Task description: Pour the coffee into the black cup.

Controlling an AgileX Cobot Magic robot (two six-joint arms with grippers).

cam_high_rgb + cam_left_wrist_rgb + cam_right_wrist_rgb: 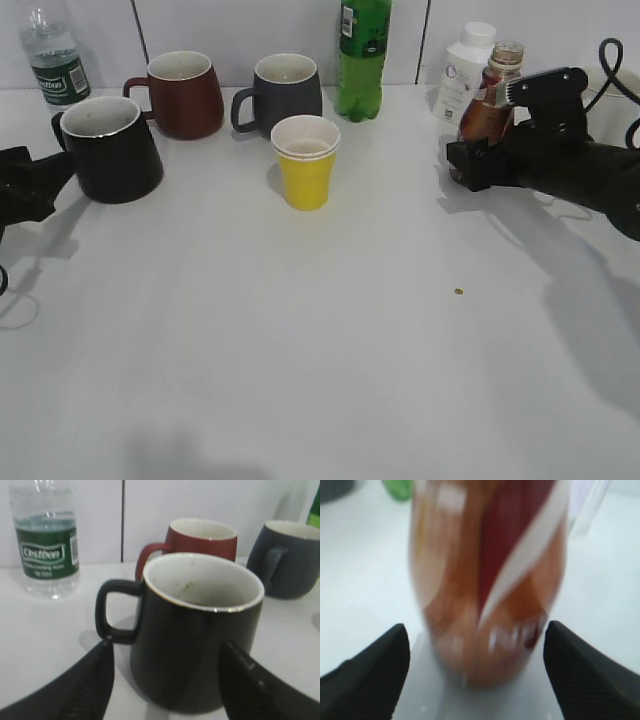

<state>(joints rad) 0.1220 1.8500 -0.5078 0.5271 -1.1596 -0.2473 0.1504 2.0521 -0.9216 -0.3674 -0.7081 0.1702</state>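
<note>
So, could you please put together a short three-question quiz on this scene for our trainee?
1. True or false: the right gripper has its fingers on either side of the coffee bottle.
2. Which mug stands nearest the left gripper? A maroon mug B black cup C grey mug
3. Fill in: the yellow cup stands in front of the ___ mug.

Key: 1 true; 2 B; 3 grey.
</note>
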